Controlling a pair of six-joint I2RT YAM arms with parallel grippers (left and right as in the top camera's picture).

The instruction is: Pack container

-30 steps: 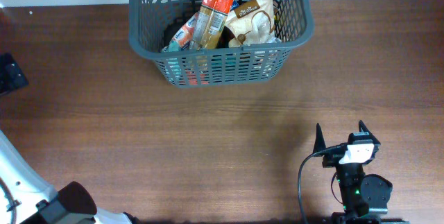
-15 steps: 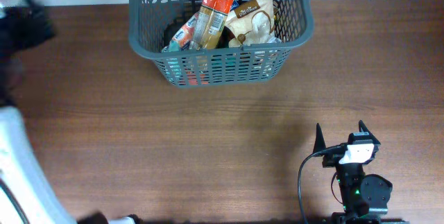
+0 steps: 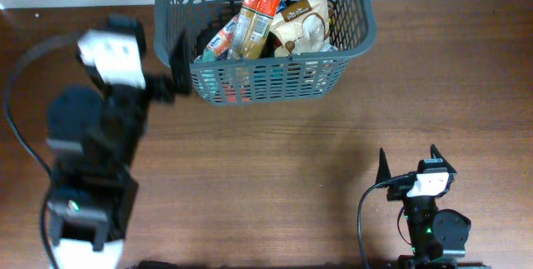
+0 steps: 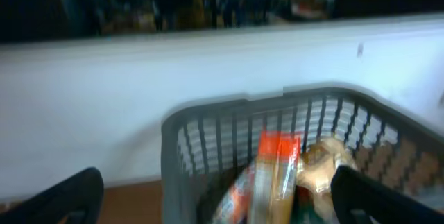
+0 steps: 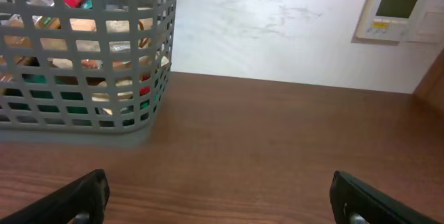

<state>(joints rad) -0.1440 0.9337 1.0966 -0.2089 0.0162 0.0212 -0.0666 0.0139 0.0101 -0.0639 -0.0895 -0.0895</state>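
Basket (image 3: 265, 67) stands at the far side of the bench (image 3: 266, 161), holding packets (image 3: 254, 19); my left jaws are spread just beside its left end, and my right jaws are spread well apart from it. From my left wrist, I judge the thick rim (image 4: 208, 107) stiff and the best hold. From my right wrist, the slotted wall (image 5: 69, 123) looks light and rigid.

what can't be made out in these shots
- Overhead: basket far rim, cut off by the top edge.
- Overhead: left arm, motion-blurred; contact with the basket unclear.
- Left wrist: packets, labels blurred.
- Right wrist: packets mostly hidden behind the basket's lattice.
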